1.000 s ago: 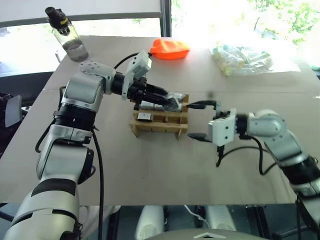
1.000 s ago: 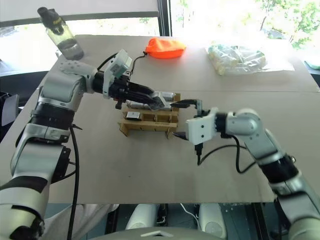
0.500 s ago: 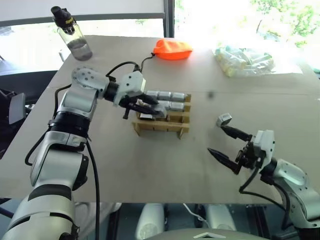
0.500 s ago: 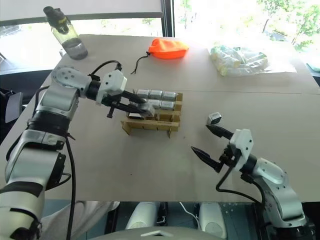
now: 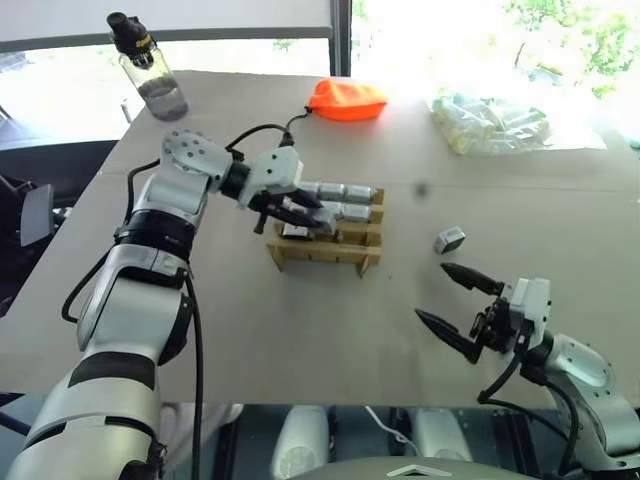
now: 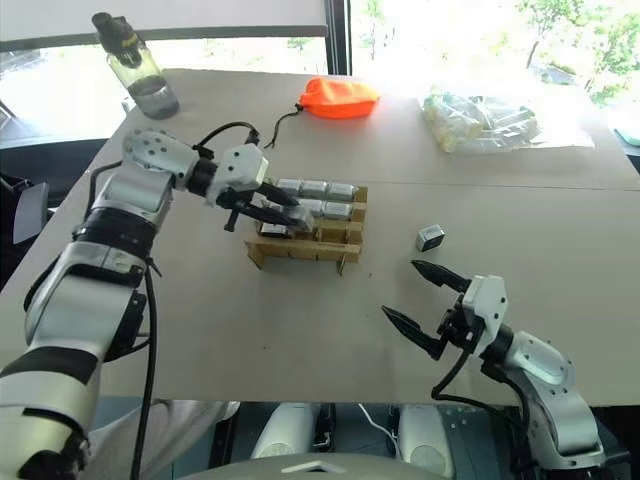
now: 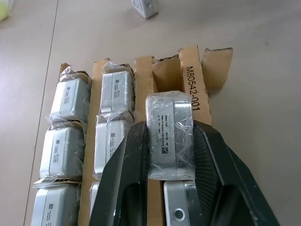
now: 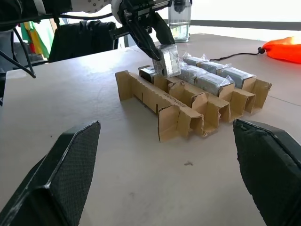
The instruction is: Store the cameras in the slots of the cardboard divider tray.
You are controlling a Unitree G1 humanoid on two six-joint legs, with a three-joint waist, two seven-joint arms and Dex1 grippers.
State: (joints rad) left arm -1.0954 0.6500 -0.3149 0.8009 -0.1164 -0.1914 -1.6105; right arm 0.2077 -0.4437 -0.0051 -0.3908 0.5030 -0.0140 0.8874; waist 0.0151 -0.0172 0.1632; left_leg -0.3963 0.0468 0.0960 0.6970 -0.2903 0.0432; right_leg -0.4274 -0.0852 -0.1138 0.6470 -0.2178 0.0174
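A tan table (image 5: 250,340) carries the cardboard divider tray (image 5: 322,256) at its middle, with two far rows filled by wrapped cameras (image 7: 63,141). Over the tray's third row, a wrapped camera (image 7: 169,134) is clamped between the fingers of the left gripper (image 5: 312,218). The right gripper (image 5: 457,306) is held wide and empty near the table's front edge. A loose camera (image 5: 449,239) lies just beyond it, apart from the tray.
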